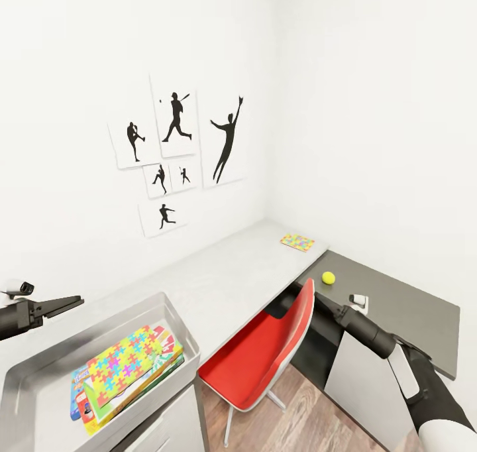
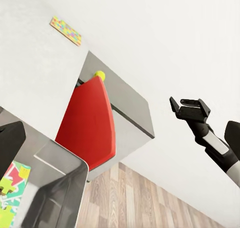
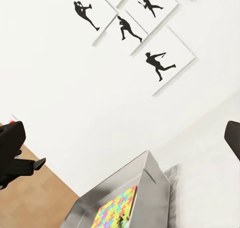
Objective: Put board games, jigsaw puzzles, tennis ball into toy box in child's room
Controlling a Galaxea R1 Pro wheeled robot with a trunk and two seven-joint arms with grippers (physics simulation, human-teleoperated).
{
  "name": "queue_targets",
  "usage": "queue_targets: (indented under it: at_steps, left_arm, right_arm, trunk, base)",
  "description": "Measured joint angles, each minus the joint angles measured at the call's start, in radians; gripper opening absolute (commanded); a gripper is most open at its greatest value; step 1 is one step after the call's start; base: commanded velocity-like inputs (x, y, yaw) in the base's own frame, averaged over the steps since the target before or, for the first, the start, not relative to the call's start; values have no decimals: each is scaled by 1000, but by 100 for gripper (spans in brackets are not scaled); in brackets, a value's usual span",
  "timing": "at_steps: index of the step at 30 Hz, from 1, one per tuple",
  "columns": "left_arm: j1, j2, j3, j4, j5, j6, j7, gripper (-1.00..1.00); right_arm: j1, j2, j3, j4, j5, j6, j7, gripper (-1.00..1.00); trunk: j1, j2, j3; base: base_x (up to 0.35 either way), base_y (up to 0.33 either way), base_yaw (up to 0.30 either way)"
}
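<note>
Right gripper (image 1: 358,299) is reaching wide open toward ball (image 1: 328,278); left gripper (image 1: 66,302), empty and wide open, is idling beside box (image 1: 189,346) holding games, puzzle

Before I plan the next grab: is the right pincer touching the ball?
Apart. In the head view the ball sits alone on the dark desk, with bare desk between it and the right pincer.

The head camera looks down over the toy box (image 1: 172,326) and table (image 1: 238,273); both wrist cameras, close above, share that box (image 2: 60,173) (image 3: 150,183).
</note>
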Motion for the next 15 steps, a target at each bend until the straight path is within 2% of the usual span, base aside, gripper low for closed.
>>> queue_targets:
  at_steps: [7, 15]
  left_arm:
    - [0, 0, 0, 0, 0, 0, 0, 100]
    - [0, -1, -2, 0, 0, 0, 0, 100]
  right_arm:
    - [0, 0, 0, 0, 0, 0, 0, 100]
    - [0, 0, 1, 0, 0, 0, 0, 100]
  trunk:
    - [0, 0, 0]
    - [0, 0, 7]
  base:
    - [0, 0, -14]
    - [0, 0, -133]
